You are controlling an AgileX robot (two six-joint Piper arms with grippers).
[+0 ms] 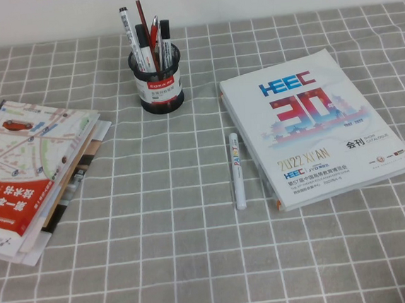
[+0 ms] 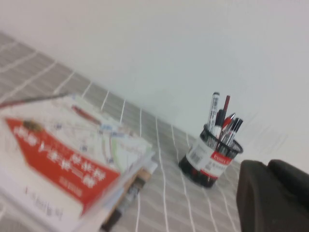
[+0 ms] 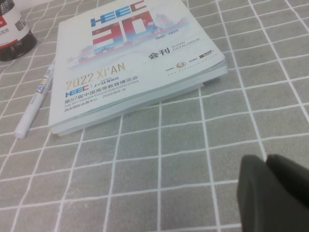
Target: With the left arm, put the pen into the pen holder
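Observation:
The white pen [image 1: 237, 170] with coloured lettering lies flat on the grey checked cloth, just left of a catalogue; it also shows in the right wrist view [image 3: 35, 100]. The black mesh pen holder [image 1: 157, 84] with the Comix label stands at the back centre, holding several red and black-capped pens; it also shows in the left wrist view [image 2: 210, 162] and the right wrist view [image 3: 12, 34]. Neither arm shows in the high view. My left gripper [image 2: 264, 164] is shut and empty, well away from the holder. My right gripper [image 3: 265, 158] is shut and empty above bare cloth, near the catalogue's corner.
A thick white HEEC catalogue [image 1: 314, 124] lies right of the pen. A loose stack of maps and booklets with a red cover [image 1: 34, 173] lies at the left, also in the left wrist view [image 2: 63, 159]. A white wall runs behind the table.

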